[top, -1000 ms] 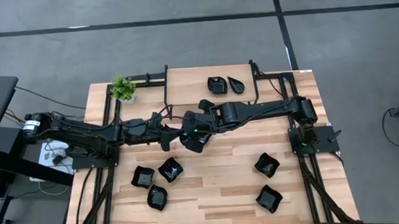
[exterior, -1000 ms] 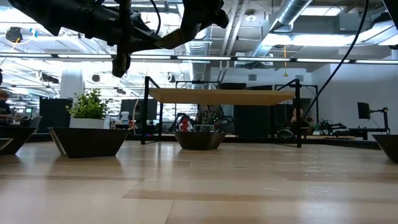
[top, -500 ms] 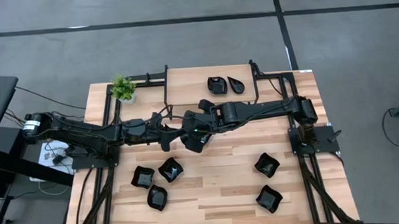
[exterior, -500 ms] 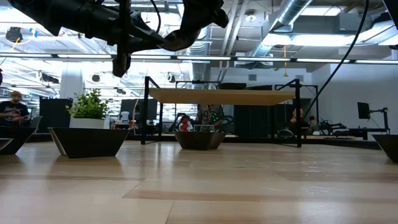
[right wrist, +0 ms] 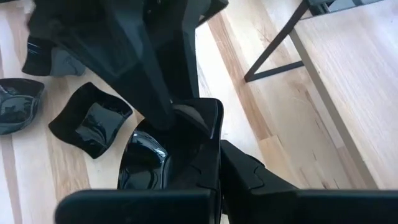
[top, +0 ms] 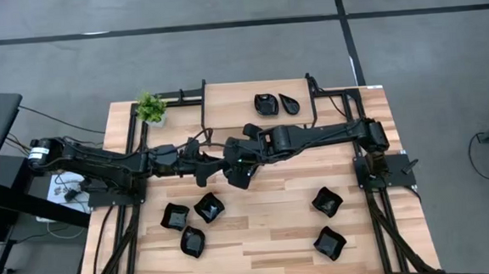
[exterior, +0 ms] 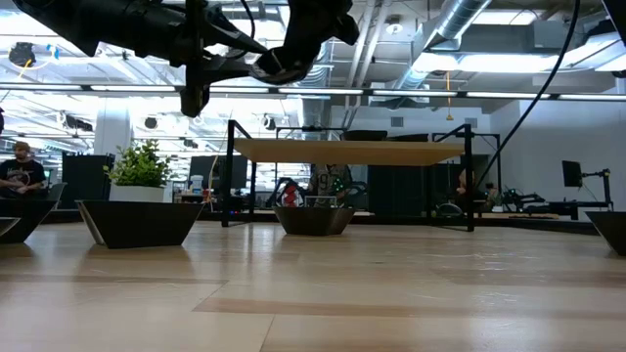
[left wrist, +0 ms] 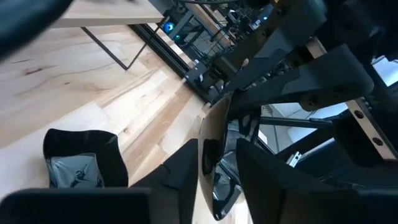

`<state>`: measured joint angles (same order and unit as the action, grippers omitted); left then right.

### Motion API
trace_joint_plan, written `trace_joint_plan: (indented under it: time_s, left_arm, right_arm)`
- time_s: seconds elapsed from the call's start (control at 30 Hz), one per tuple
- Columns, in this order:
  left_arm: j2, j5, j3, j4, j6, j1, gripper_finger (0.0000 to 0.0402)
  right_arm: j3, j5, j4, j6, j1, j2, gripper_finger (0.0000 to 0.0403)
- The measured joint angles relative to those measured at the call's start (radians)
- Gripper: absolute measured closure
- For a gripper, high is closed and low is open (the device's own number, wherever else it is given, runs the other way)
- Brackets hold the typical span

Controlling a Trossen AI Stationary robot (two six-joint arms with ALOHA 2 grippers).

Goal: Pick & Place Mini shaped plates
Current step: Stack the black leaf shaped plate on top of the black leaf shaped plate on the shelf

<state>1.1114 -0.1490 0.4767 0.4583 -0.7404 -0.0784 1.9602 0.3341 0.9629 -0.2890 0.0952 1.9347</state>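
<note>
A glossy black mini plate [right wrist: 144, 163] hangs high above the table's middle, between my two grippers. My right gripper [right wrist: 219, 147] has come in from the table's right and is shut on it. My left gripper [left wrist: 217, 146] faces it from the left, open. Its fingers stand on either side of the plate's rim [left wrist: 210, 134] with narrow gaps. In the low view the plate [exterior: 277, 65] shows far above the tabletop. Other black mini plates rest on their bases on the table: three near left [top: 192, 221], two near right [top: 328, 223]. My right gripper pinches the plate's rim [right wrist: 213, 121] between its two fingers, one finger [right wrist: 193, 168] on the glossy inner side and one on the outer. The fingers slant down from the table's right. The plate is tilted on edge and lifted clear of the table.
A raised wooden shelf [top: 234, 99] at the far middle carries two more black plates [top: 275, 104]. A small green potted plant [top: 150, 108] stands at the far left. Dark frame posts [top: 204, 114] flank the shelf. Bare wood lies between the two plate groups.
My left gripper has opened: in the low view its fingers, first shut on the plate, now stand spread. The plate stays up in my right gripper. Neither arm has shifted.
</note>
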Motion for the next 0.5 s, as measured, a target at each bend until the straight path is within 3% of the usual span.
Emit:
trace_joint_plan:
  time_s: [0.23, 0.37, 0.5]
  left_arm:
    - [0.000, 0.000, 0.000, 0.000, 0.001, 0.000, 0.0254]
    - [0.000, 0.000, 0.000, -0.003, 0.002, 0.002, 0.0244]
    - [-0.003, 0.001, 0.000, -0.010, 0.002, 0.012, 0.0242]
  right_arm:
    - [0.000, -0.011, 0.051, -0.014, -0.001, 0.000, 0.0402]
    - [0.000, -0.083, 0.063, -0.016, -0.006, -0.002, 0.0402]
    - [-0.001, -0.079, 0.106, -0.018, -0.010, -0.016, 0.0402]
